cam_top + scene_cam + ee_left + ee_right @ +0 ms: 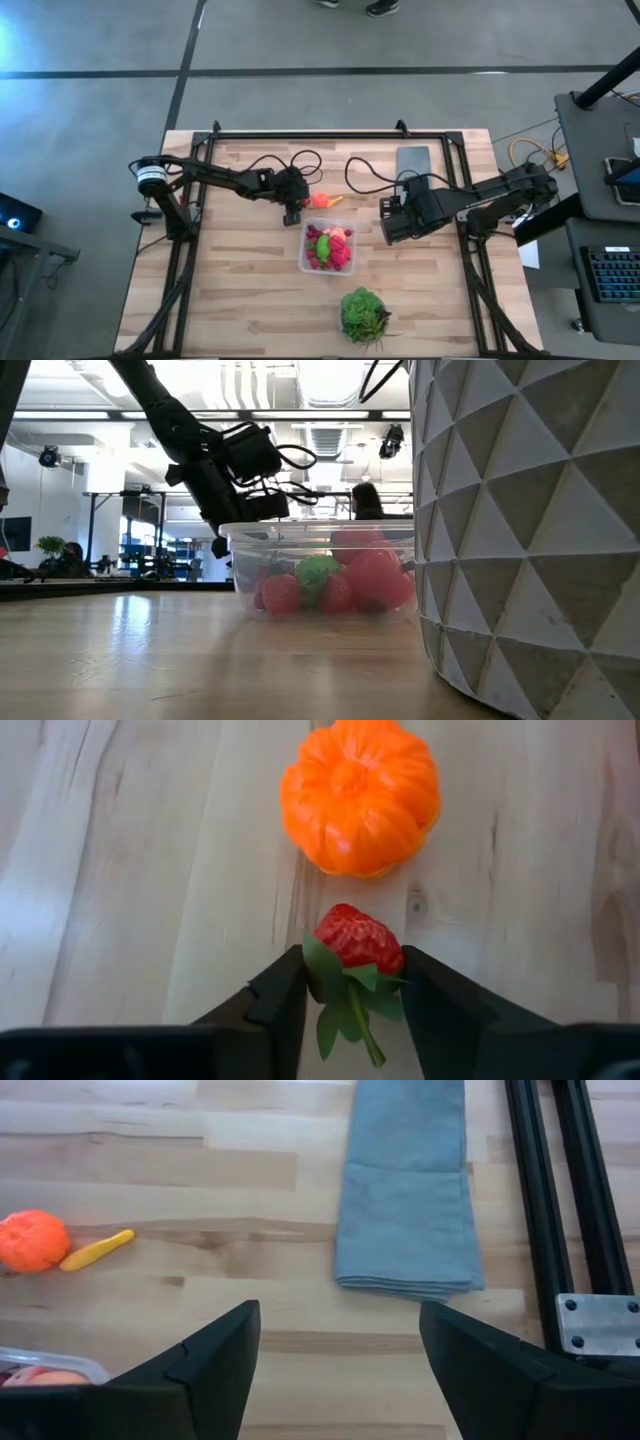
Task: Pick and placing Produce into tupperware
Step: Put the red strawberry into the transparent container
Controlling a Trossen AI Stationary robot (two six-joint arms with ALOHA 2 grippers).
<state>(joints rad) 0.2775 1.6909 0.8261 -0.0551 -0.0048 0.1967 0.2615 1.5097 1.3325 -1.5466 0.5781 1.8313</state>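
Left pincer (345, 985) closes on a strawberry (358, 940) between its fingers — orange fruit (360, 795) just ahead, container (329, 248) close by. The leafy grip could slip. Right pincer (340, 1355) waits, fingers apart.

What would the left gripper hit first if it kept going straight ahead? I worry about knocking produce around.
Likely the peeled orange: it lies straight ahead of the left gripper, just beyond the strawberry between its jaws.
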